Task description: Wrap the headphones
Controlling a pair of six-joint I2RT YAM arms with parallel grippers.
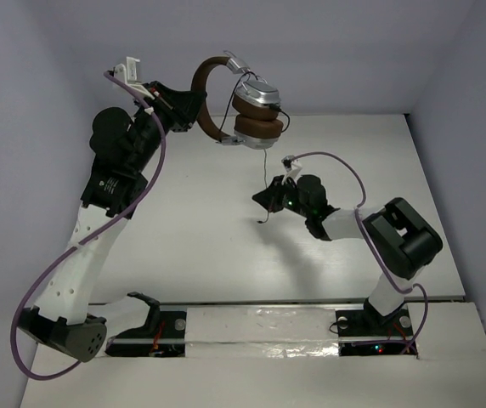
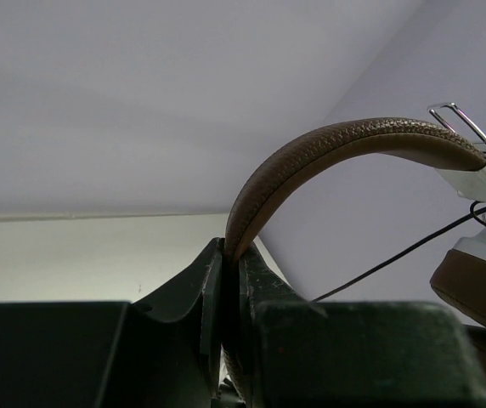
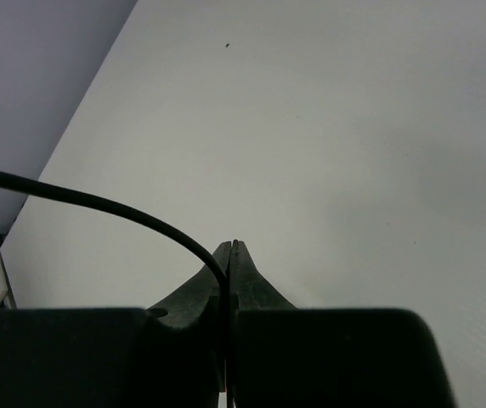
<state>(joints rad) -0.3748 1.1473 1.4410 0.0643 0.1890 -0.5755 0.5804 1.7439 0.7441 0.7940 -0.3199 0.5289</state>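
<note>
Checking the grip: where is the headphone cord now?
In the top view, centre, the cord hangs from the headphones down into the shut right gripper.

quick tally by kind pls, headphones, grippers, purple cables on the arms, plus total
headphones: 1
grippers: 2, left gripper shut on the headband, right gripper shut on the cord
purple arm cables: 2
total: 5

Soft, even light; faint shadow on the flat white tabletop (image 1: 200, 255), glare along its near edge, black jaws blurry up close.
</note>
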